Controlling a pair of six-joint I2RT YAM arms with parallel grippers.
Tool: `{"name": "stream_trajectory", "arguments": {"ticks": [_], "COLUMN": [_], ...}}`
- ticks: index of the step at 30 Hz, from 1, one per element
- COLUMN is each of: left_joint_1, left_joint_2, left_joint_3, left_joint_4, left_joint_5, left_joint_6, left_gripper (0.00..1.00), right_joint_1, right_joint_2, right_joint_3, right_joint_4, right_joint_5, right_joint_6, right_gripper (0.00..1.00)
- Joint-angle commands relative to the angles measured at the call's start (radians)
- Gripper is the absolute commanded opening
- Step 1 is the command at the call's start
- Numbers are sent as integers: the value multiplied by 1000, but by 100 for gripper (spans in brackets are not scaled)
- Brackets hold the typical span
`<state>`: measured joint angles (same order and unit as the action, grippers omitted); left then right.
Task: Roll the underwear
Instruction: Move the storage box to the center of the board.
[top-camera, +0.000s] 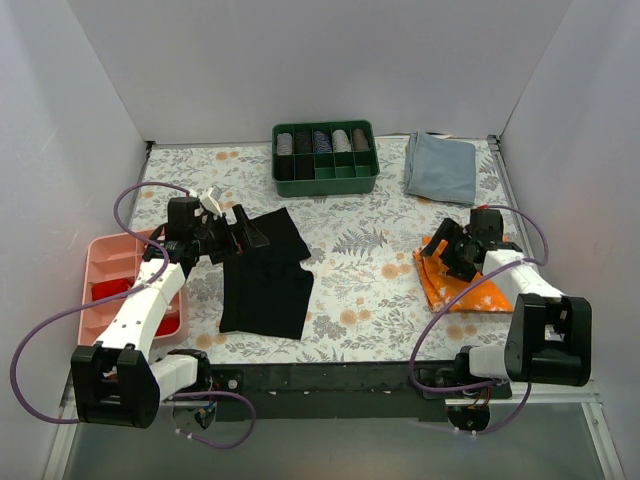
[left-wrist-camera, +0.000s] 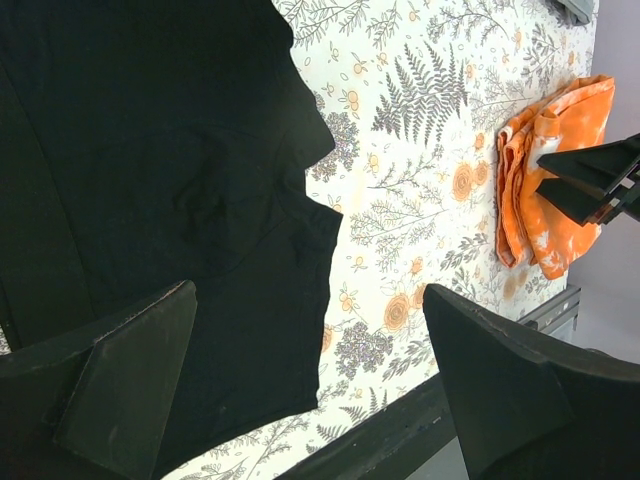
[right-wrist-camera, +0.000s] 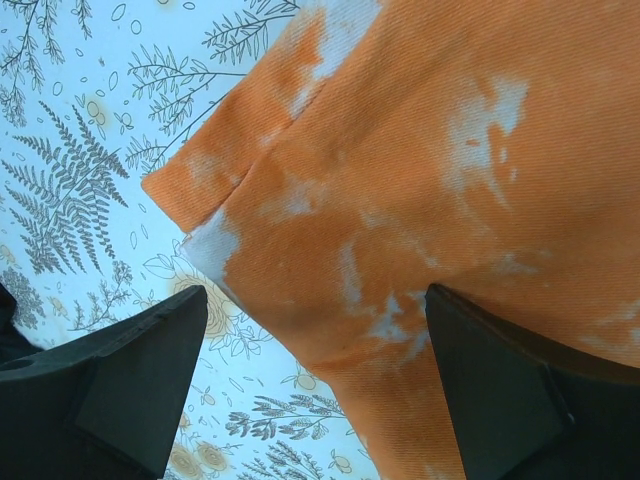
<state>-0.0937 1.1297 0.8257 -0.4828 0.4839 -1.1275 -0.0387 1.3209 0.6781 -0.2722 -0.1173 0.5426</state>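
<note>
The underwear (top-camera: 265, 275) (left-wrist-camera: 150, 150) lies flat and unrolled on the floral counter (top-camera: 370, 250), left of centre, its near edge close to the counter's near edge. In the left wrist view its right edge shows a stepped notch against the pattern.

The left gripper (top-camera: 245, 232) (left-wrist-camera: 310, 292) hangs over the far left part of the black fabric with its fingers spread wide and nothing between them.

Well to the right, the orange-and-white cloth (top-camera: 455, 285) (left-wrist-camera: 545, 170) (right-wrist-camera: 420, 150) lies folded near the right edge. The right gripper (top-camera: 450, 250) (right-wrist-camera: 315, 295) is above its far left corner, fingers likewise apart and holding nothing.

At the far side stands a green tray (top-camera: 327, 187) with rolled items in its far row. Just right of it lies a folded grey-blue cloth (top-camera: 441, 167). A pink tray (top-camera: 110, 255) sits at the left edge, beside the left arm, with something red (top-camera: 110, 290) in it.
</note>
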Motion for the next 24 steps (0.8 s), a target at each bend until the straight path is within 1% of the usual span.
{"name": "stream_trajectory", "arguments": {"ticks": [1,5,6,8,9,10,12,14,16,19,22,24], "left_joint_1": [3,5,5,5,5,5,3,5,5,3,2,0], "left_joint_2": [-5,5,11,13,10,8,12,22,54,111,175,205], "left_joint_3": [0,-22,-25,-31,-42,-45,-53,-51,-45,-56,-72,-79], "left_joint_4": [21,35,30,27,30,29,35,27,10,-22,-1,44], "left_joint_5": [19,35,35,28,-3,-31,-71,-99,-135,-169,-195,-206], "left_joint_6": [-5,-2,1,8,5,-9,-17,-40,-60,-87,-117,-133], "left_gripper": [98,98,98,98,98,98,98,98,98,98,98,98], "right_joint_1": [-13,-13,-9,11,19,31,37,88,134,195,253,273], "right_joint_2": [53,40,19,-92,-132,-206,-267,-324,-342,-313,-283,-267], "right_joint_3": [20,52,52,37,32,37,44,57,64,74,48,28], "right_joint_4": [2,11,34,88,97,93,85,70,58,24,45,73], "right_joint_5": [70,28,-40,-74,-102,-111,-145,-169,-196,-216,-216,-226], "right_joint_6": [-26,-53,-111,-145,-159,-174,-176,-182,-188,-193,-161,-135], "right_gripper": [98,99,98,99,98,99,98,99,98,98,99,98]}}
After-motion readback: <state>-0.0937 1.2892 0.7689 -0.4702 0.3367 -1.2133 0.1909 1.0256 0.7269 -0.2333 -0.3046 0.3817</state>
